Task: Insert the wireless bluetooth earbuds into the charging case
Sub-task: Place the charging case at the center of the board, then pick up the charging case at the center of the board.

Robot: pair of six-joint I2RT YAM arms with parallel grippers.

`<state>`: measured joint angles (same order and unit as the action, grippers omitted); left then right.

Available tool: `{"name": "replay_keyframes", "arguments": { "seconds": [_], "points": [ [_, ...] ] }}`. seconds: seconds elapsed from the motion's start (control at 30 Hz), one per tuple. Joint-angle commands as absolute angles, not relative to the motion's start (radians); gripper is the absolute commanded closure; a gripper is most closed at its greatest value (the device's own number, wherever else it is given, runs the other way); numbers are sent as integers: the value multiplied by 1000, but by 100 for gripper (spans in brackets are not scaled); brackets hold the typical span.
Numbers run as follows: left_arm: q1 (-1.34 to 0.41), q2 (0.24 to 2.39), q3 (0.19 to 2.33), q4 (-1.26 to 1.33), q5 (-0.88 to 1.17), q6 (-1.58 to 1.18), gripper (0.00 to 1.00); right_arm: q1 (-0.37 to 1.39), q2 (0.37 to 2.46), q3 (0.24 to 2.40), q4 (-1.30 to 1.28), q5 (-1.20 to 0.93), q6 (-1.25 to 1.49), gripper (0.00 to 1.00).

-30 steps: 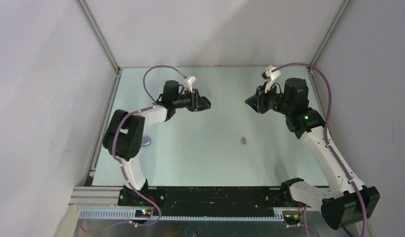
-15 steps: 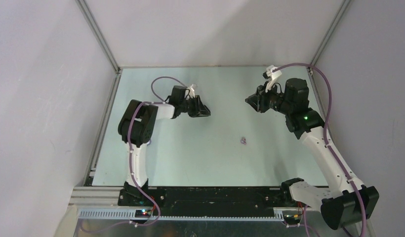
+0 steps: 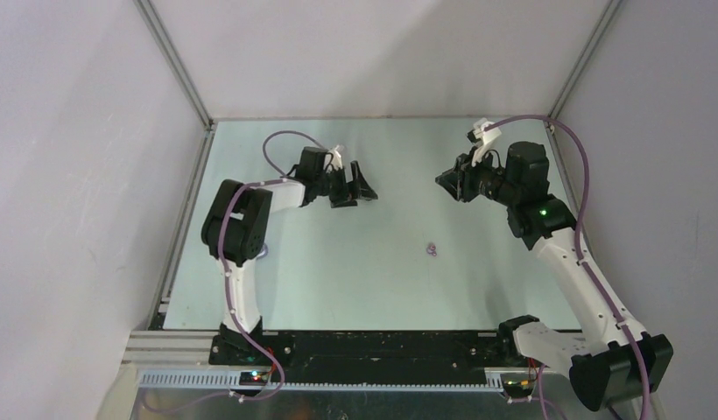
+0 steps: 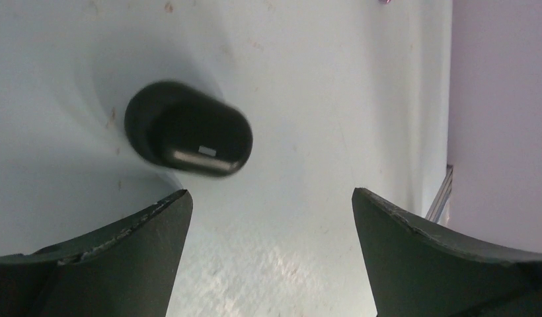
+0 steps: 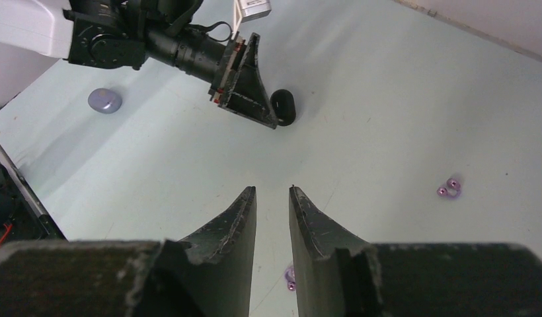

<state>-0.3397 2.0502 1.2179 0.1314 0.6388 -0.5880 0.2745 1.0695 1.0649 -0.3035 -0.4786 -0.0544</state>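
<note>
Your left gripper (image 4: 270,193) is standing spread wide and pinching nothing. The black charging case (image 4: 189,129) is lying on the table (image 3: 355,280) just ahead of its fingertips. In the left wrist view the case is sitting off toward the left-hand finger and clear of both. In the right wrist view it is sitting just beside the tip of one left finger.

Your right gripper (image 5: 271,191) is holding its jaws a narrow slit apart with nothing between them. The earbuds (image 5: 449,190) are lying on the bare table, well apart from both grippers, one off to the right of the right fingers in that view and the other low between them.

The left arm (image 3: 237,223) is folding sharply at the elbow and reaching toward the far middle of the table. The right arm (image 3: 574,262) is stretching up the right side, with its gripper pointing across at the left one.

You are looking at two cases: the black one, and a purple case (image 5: 104,100) lying near the left arm. Two tiny purple buds are lying well apart from each other. One of them is showing low between the right fingers, partly hidden.
</note>
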Motion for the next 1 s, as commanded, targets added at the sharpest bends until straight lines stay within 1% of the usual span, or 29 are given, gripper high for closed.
{"name": "replay_keyframes", "arguments": {
  "seconds": [0.0, 0.13, 0.2, 0.23, 0.27, 0.3, 0.37, 0.43, 0.57, 0.73, 0.97],
  "points": [
    [-299, 1910, 1159, -31, 648, -422, 1, 270, 1039, 1064, -255, -471, -69, 70],
    [-246, 1778, 1133, -192, 660, -213, 0, 270, 1035, 1062, -254, -472, -75, 70],
    [-201, 1712, 1147, -319, 668, -87, 1, 270, 1032, 1061, -256, -477, -77, 70],
    [-169, 1690, 1155, -422, 672, -44, 1, 271, 1032, 1059, -256, -481, -79, 70],
    [-152, 1655, 1175, -473, 673, 63, 1, 270, 1031, 1060, -258, -488, -78, 70],
    [-120, 1639, 1188, -591, 665, 124, 1, 273, 1030, 1060, -258, -493, -79, 70],
    [-75, 1598, 1208, -727, 621, 325, 1, 283, 1029, 1059, -260, -496, -84, 70],
    [-34, 1565, 1204, -816, 558, 432, 1, 295, 1026, 1059, -266, -495, -90, 70],
    [17, 1500, 1139, -860, 407, 597, 0, 321, 1010, 1055, -270, -492, -105, 69],
    [24, 1452, 1017, -821, 215, 760, 1, 329, 987, 1045, -272, -504, -109, 68],
    [28, 1472, 952, -802, 109, 825, 1, 324, 964, 1038, -276, -527, -106, 68]
  ]
}}
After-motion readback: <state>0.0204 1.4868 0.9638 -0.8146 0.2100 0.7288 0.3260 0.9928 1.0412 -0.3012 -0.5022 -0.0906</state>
